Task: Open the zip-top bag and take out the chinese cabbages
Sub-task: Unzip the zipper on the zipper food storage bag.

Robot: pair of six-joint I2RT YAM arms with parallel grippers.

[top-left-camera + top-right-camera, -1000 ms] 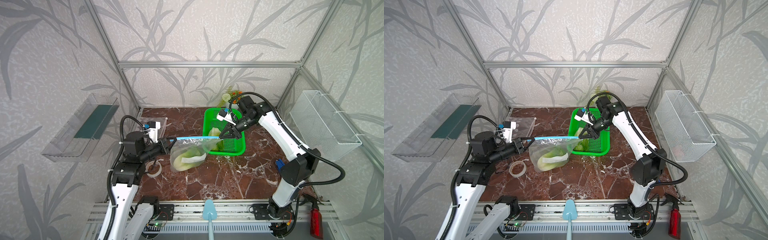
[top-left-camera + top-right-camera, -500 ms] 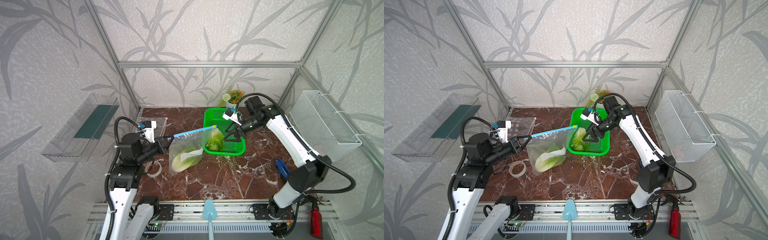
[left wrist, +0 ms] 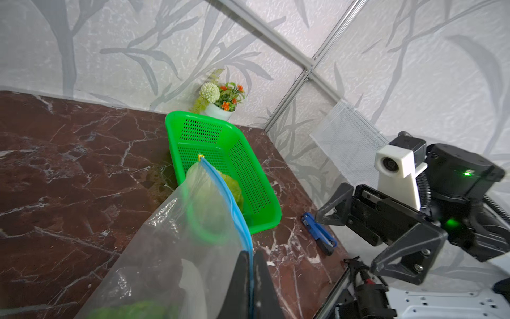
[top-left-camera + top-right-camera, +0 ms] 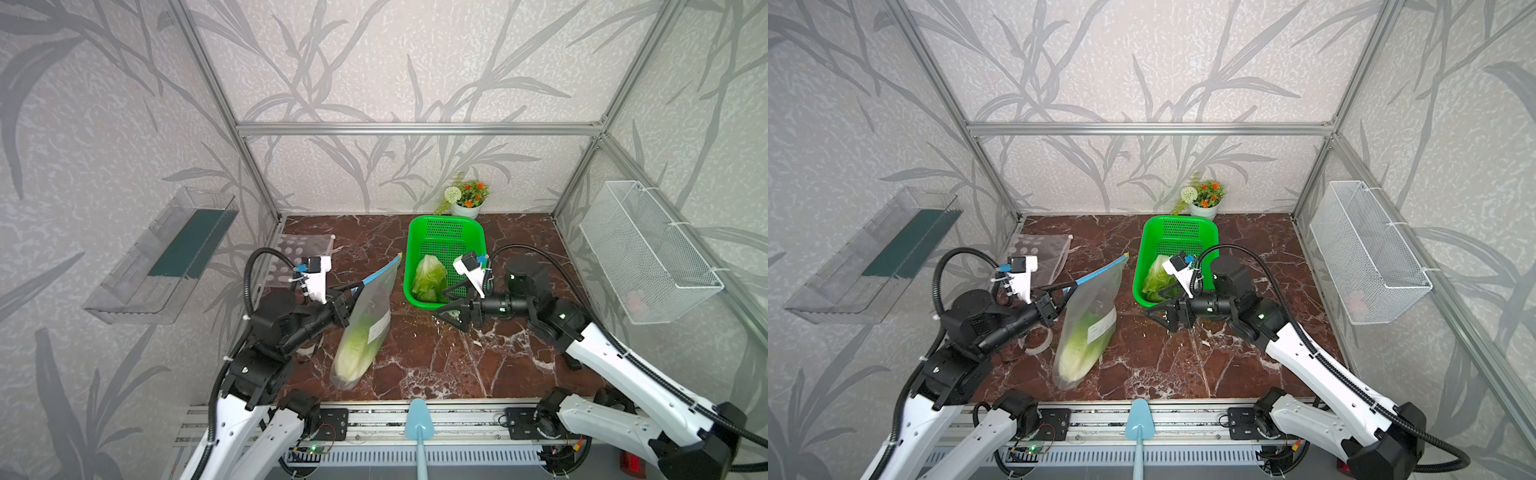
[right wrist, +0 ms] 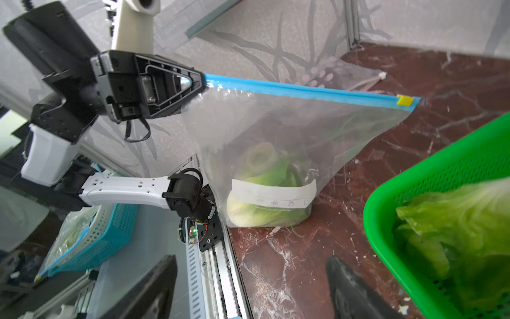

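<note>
Green cabbage [image 4: 428, 276] lies in basket [image 4: 444, 222] beside the wide-open right pincer [image 4: 439, 303]; left pincer [image 4: 354, 290] clamps the zip-top bag [image 4: 370, 316].

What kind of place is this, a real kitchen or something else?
Most likely a robot test booth, not a kitchen. A left arm and a right arm stand on a rail at the front, and an aluminium frame holds wallpapered panels around a small marble-look table.

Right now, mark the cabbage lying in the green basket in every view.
In a top view: the cabbage lies in the green basket's near end.
In a top view: the same place, basket.
Left wrist: cabbage in the basket, partly behind the zip-top bag.
Right wrist: cabbage in the basket, close to the camera.
Shared landmark: the green basket.
</note>
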